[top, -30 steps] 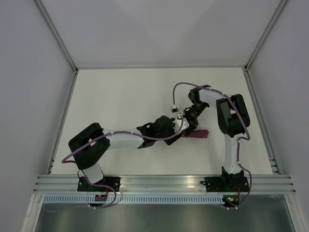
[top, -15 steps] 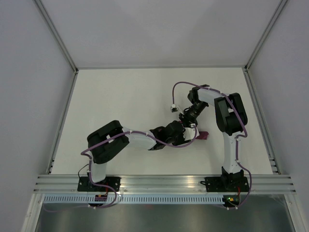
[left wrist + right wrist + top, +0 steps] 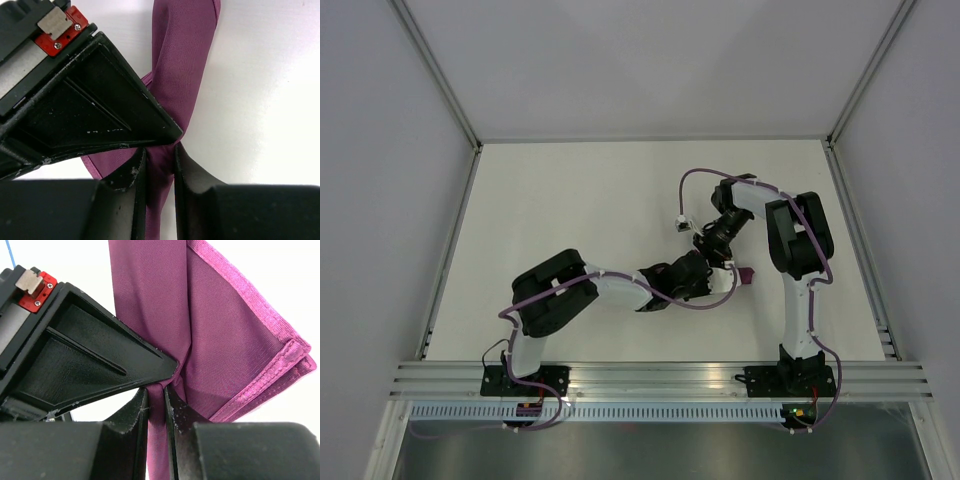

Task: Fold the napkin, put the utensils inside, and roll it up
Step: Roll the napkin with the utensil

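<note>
The left gripper (image 3: 159, 165) has its fingers pressed onto a gathered ridge of the napkin (image 3: 182, 60), and the right gripper (image 3: 156, 405) pinches the same purple cloth, with a doubled, hemmed corner hanging just beside its fingers. The napkin lies bunched on the white table (image 3: 580, 200), right of centre, mostly hidden under the two wrists; no utensils can be seen. As I judge it, the risk is that both grips sit close together on crumpled fabric. An uneven pull could twist the cloth, slide it out of one pinch or undo the layered corner, and the wrists could knock together. The left arm reaches low across from its base, elbow bent. The right arm rises, then folds back down toward the centre.
</note>
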Controlling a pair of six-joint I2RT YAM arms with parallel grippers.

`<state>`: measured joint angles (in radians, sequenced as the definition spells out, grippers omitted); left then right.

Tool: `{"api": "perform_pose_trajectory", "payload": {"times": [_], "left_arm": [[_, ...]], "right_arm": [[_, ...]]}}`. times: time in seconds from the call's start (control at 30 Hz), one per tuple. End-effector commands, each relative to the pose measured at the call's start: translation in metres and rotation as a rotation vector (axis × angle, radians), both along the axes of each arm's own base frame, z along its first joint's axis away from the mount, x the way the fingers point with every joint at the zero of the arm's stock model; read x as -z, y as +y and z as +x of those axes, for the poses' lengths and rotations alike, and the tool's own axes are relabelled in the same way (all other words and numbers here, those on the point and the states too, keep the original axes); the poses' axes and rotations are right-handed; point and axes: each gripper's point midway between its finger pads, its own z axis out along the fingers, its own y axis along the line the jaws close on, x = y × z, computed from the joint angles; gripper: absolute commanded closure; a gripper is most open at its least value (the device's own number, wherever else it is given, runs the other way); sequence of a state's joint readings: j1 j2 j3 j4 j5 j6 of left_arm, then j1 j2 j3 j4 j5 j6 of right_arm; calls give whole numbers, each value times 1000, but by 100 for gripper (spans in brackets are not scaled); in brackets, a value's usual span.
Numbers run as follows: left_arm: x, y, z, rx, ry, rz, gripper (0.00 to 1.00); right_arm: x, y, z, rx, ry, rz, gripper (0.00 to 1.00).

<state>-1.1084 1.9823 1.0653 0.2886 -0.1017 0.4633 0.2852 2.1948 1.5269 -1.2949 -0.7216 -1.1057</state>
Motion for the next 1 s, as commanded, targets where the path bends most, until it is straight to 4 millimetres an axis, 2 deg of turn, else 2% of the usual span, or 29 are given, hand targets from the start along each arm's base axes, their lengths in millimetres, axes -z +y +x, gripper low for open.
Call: {"api": "perform_pose_trajectory", "payload": {"times": [0.0,0.07,0.1,0.2,0.3,0.4,0.63,0.67,0.7,0.77,0.83,0.87,0.93,0.97], "left_arm": [[53,14,-23,67,118,141,95],[58,15,-27,77,146,154,98],[61,15,-33,97,182,161,98],[67,16,-41,115,245,159,98],[66,16,-43,113,298,133,98],[67,17,-47,115,345,122,98],[68,20,-48,102,463,107,98],[64,16,-44,99,466,93,98],[68,24,-45,85,512,115,98],[66,25,-41,75,551,104,98],[70,32,-43,57,621,116,98],[64,29,-39,62,654,91,98],[63,34,-41,47,731,91,98],[59,32,-37,54,778,67,98]], "right_arm": [[36,-6,18,-62,-97,-33,81],[33,-6,18,-55,-100,-29,74],[28,-6,20,-47,-109,-22,65],[15,-5,24,-17,-134,1,48],[-1,-5,31,29,-168,28,43],[-19,-7,45,110,-213,41,38],[-62,-22,87,324,-336,109,35],[-72,-30,95,368,-368,118,35],[-77,-33,101,421,-366,125,34],[-90,-47,114,482,-420,149,34],[-100,-52,117,521,-433,188,33],[-109,-65,120,552,-458,204,34],[-113,-70,118,569,-478,234,34],[-121,-77,116,576,-515,241,34]]}}
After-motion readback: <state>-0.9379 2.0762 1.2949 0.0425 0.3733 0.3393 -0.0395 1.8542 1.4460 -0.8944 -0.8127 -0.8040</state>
